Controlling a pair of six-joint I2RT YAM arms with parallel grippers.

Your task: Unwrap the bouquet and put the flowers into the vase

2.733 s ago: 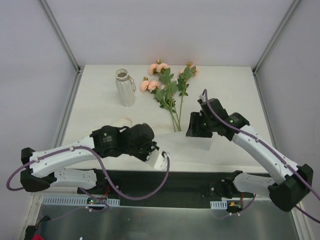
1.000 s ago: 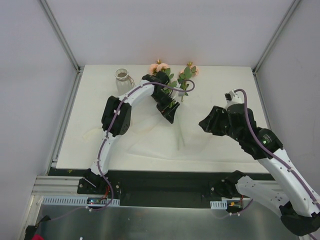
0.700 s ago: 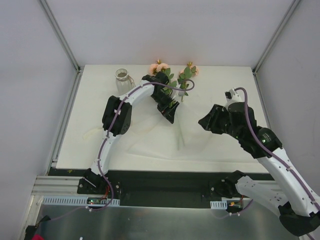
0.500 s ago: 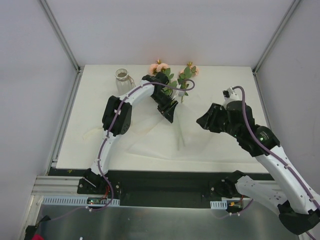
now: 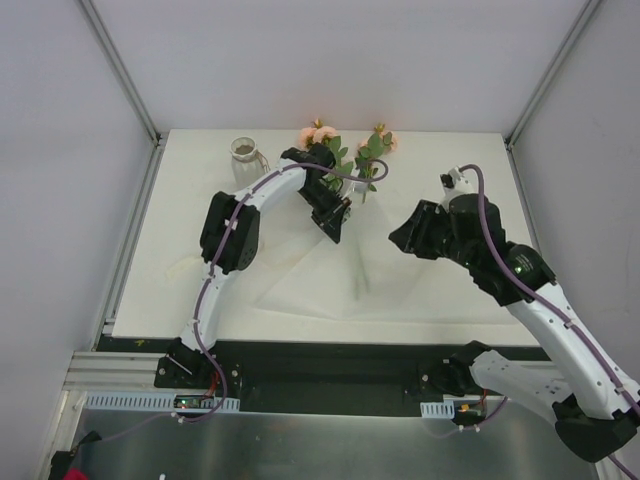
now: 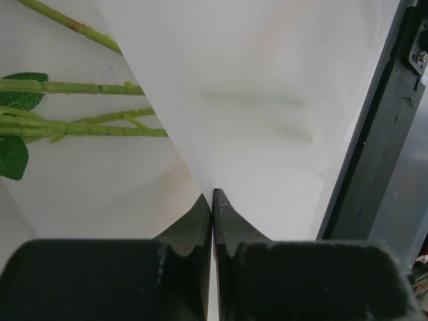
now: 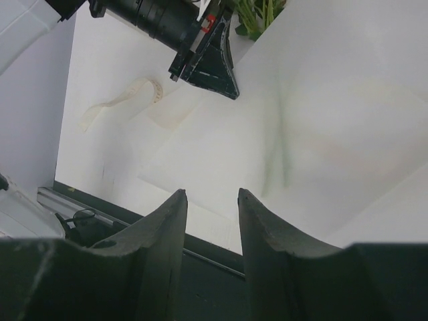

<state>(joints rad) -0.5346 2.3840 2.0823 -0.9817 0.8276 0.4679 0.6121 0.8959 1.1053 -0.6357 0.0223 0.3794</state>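
The bouquet lies undone. Its flowers [image 5: 345,165], peach-pink roses with green leaves, rest at the back of the table, and their stems [image 6: 73,126] show in the left wrist view. My left gripper [image 5: 333,236] [image 6: 212,195] is shut on an edge of the white wrapping sheet [image 5: 330,280] [image 6: 267,100] and holds it a little off the table. The white ribbed vase [image 5: 243,152] stands at the back left, partly behind the left arm. My right gripper [image 5: 397,238] [image 7: 210,194] hangs open above the sheet's right side, with nothing between its fingers.
A cream ribbon [image 5: 185,265] [image 7: 134,93] lies loose on the table at the left. The black front rail [image 5: 330,360] runs along the near edge. Grey walls enclose the table on three sides.
My left gripper has shut on the sheet's edge and lowered it. My right arm has drifted up, its jaws narrowing a little.
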